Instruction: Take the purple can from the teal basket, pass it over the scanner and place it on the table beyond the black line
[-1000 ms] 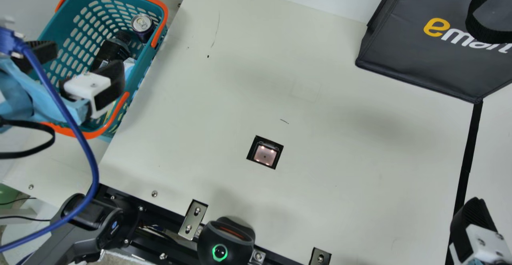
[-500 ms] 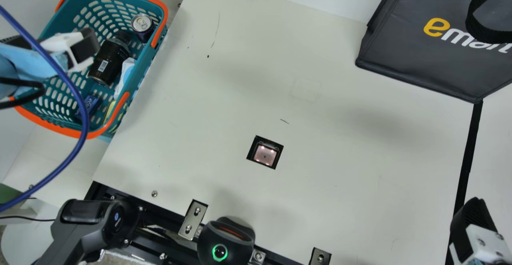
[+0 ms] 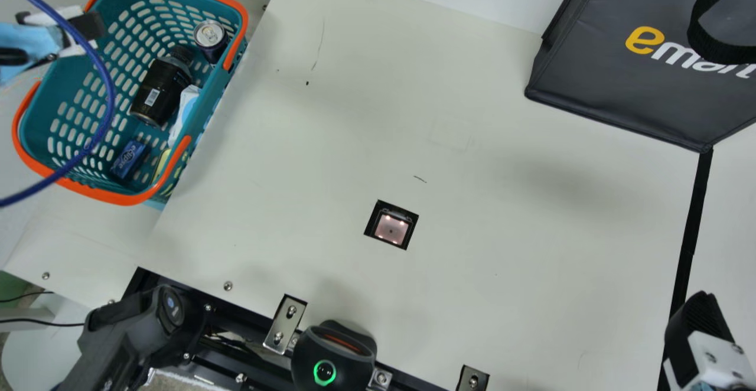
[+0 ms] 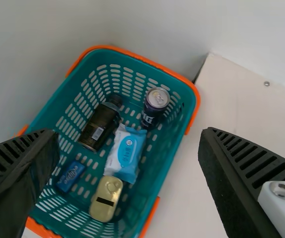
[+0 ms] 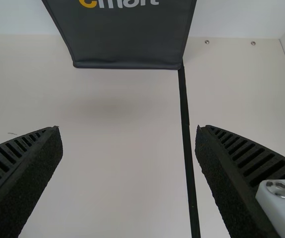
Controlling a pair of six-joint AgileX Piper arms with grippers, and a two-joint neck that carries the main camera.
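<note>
While the left gripper (image 3: 93,29), black-fingered on a pale-blue and white mount, is hovering by the basket's side away from the cream table (image 3: 502,231), its ribbed fingers (image 4: 232,173) are standing wide apart with nothing between them. A blue cable (image 3: 106,84) is curving in front of the basket in the main view.

The purple can (image 3: 211,41), dark-sided with a silver lid, is sitting inside the teal plastic basket (image 3: 207,107) with orange handles, in the far corner on the table side, its lid facing upward. Beside it a dark bottle (image 3: 158,90) with a black cap is lying on its side, and a white-and-blue soft packet (image 4: 125,153) is resting near both. A small blue box (image 3: 127,159) and a yellow pack (image 4: 106,199) with a black label are lying toward the near end.

The square scanner window (image 3: 391,228), set into the table, is glowing pinkish with small bright lights. Near the table's edge, a black rounded device (image 3: 333,358) is showing a green ring.

Over at the right, the right gripper (image 3: 700,341) is hanging near the black line (image 3: 691,231), its fingers (image 5: 232,183) spread wide and holding nothing. A dark grey bag (image 3: 638,84) with a black strap is standing at the line's far end.
</note>
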